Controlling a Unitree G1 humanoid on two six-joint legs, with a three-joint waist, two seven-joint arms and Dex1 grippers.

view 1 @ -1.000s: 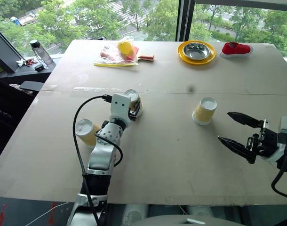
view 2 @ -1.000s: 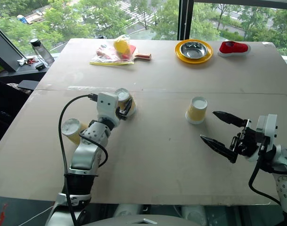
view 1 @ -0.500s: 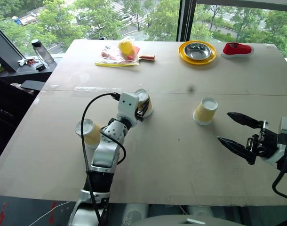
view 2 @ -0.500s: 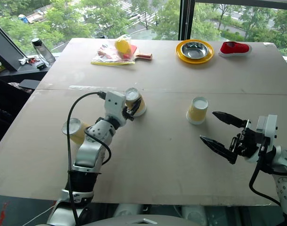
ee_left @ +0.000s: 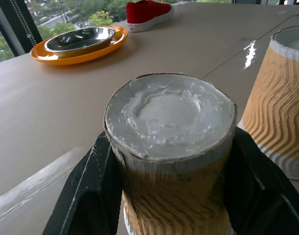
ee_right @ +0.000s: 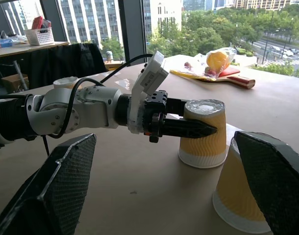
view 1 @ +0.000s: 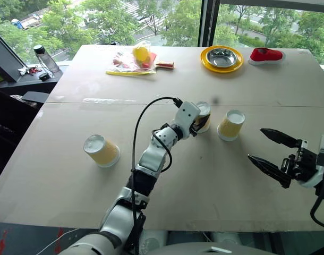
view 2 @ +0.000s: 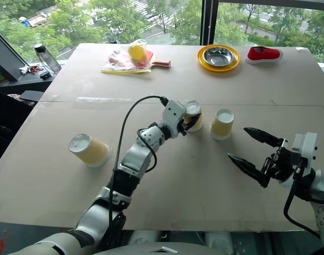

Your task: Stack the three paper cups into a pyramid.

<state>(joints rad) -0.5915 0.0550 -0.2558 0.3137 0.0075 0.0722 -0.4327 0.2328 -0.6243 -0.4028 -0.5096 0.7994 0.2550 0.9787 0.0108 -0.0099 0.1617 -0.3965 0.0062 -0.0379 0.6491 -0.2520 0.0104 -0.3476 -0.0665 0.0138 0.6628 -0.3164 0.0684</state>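
Observation:
Three ribbed yellow-tan paper cups are on the table, all base up. My left gripper (view 1: 199, 121) is shut on one cup (view 1: 204, 110) at mid-table; its black fingers (ee_left: 86, 196) clamp the cup's sides (ee_left: 169, 147). This cup sits at or just above the tabletop, close beside a second cup (view 1: 231, 125) to its right, with a narrow gap between them (ee_right: 203, 132). The third cup (view 1: 101, 150) stands alone far to the left. My right gripper (view 1: 256, 144) hovers open to the right of the second cup, with nothing between its fingers.
At the table's far edge lie a steel bowl on a yellow plate (view 1: 222, 58), a red shoe (view 1: 266, 54), and a plastic bag with a yellow object and a paddle (view 1: 135, 61). A bottle (view 1: 45, 57) stands on the ledge at left.
My left gripper has carried its cup to the right across the table, up beside the second cup. The right gripper has stayed in place and open.

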